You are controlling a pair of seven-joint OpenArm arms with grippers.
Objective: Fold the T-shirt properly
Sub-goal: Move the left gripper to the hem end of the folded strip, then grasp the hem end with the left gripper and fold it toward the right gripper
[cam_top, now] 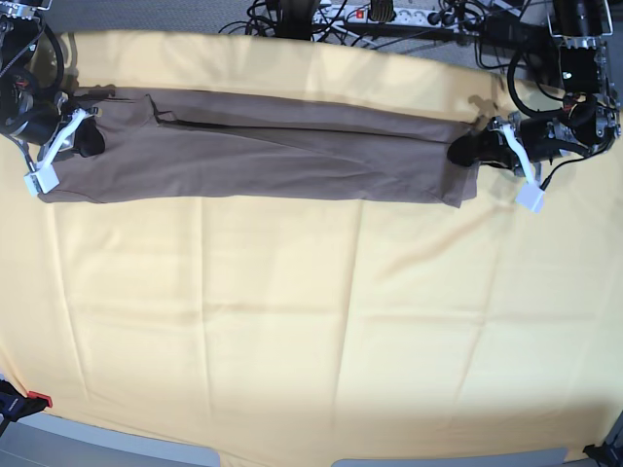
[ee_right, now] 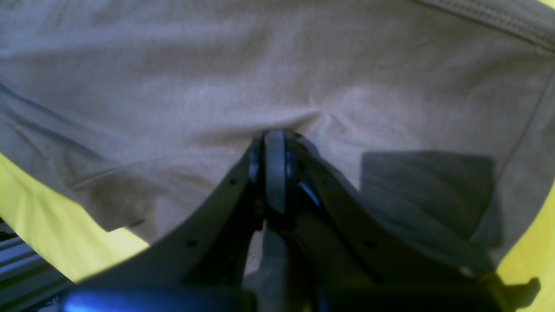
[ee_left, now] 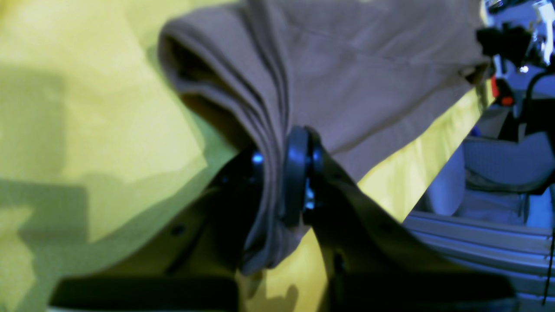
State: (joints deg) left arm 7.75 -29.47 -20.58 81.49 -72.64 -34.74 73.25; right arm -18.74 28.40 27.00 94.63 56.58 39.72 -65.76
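1. Left gripper (ee_left: 282, 173): fingers pinching a bunched fold of the shirt (ee_left: 347, 78).
2. Right gripper (ee_right: 275, 169): fingers pressed together on the shirt's fabric.
3. One shirt, folded into a long band, lies along the far edge of one yellow cloth (cam_top: 311, 341), a gripper at each end.

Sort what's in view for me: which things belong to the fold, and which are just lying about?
In the job:
- T-shirt, folded into a long strip
- left gripper, pinching bunched fabric at one end
- right gripper, shut on fabric at the other end

Lying about:
- yellow cloth under the shirt
- cables along the far edge
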